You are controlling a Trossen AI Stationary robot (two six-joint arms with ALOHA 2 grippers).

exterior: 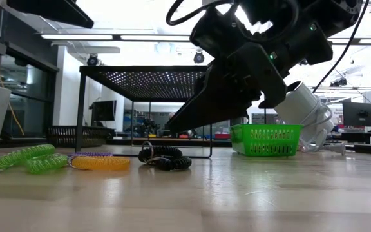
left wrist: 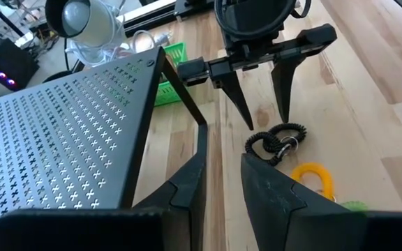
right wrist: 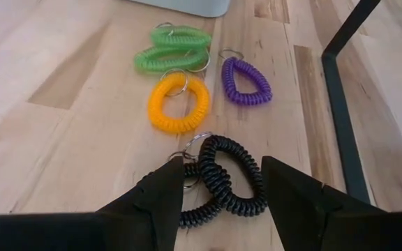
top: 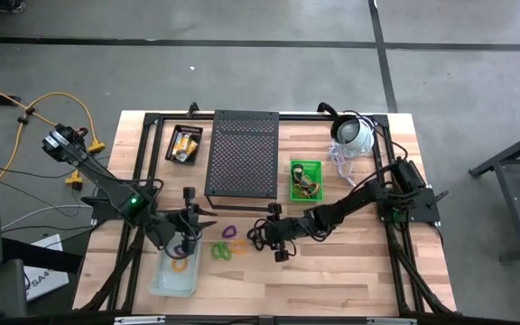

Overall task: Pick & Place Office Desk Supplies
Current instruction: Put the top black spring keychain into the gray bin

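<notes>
Two black coil loops (right wrist: 222, 183) lie hooked together on the wooden table. Beyond them lie an orange loop (right wrist: 179, 104), a purple loop (right wrist: 246, 80) and two green loops (right wrist: 169, 47). My right gripper (right wrist: 218, 171) is open and slants down over the black loops, one finger to each side, a little above them in the low view (exterior: 169, 127). My left gripper (left wrist: 222, 164) is open with nothing between its fingers. It hangs over the far end of a clear tray (top: 165, 282) that holds an orange loop (top: 181, 266) and a purple loop (top: 181, 249).
A black perforated stand (top: 242, 153) rises at the table's middle back. To its right stands a green basket (top: 305, 179), with a white dome device (top: 355, 134) and its cable behind it. A black tray with yellow packets (top: 185, 143) sits at the back left.
</notes>
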